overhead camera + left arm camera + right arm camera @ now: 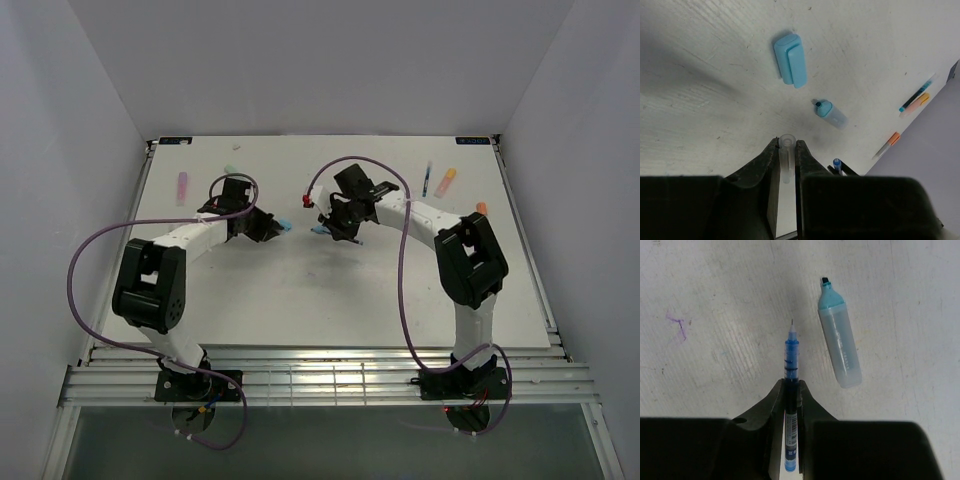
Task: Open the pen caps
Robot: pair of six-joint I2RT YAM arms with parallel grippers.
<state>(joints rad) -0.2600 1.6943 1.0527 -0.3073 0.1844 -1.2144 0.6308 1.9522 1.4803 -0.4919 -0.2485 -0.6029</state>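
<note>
My left gripper (786, 145) is shut on a clear pen cap (786, 156) that stands up between its fingers. My right gripper (791, 385) is shut on a thin dark blue pen (791, 357), whose bare tip points away from the jaws. The two grippers (272, 228) (330, 228) face each other, a short way apart, over the middle of the table. Below them lie a light blue cap (790, 60) and an uncapped light blue highlighter (839, 337), separate from each other.
A pink highlighter (183, 185) and a small green piece (228, 167) lie at the back left. At the back right are a dark pen (428, 180), an orange highlighter (446, 182) and an orange-tipped pen (887, 145). A purple scribble (678, 324) marks the table.
</note>
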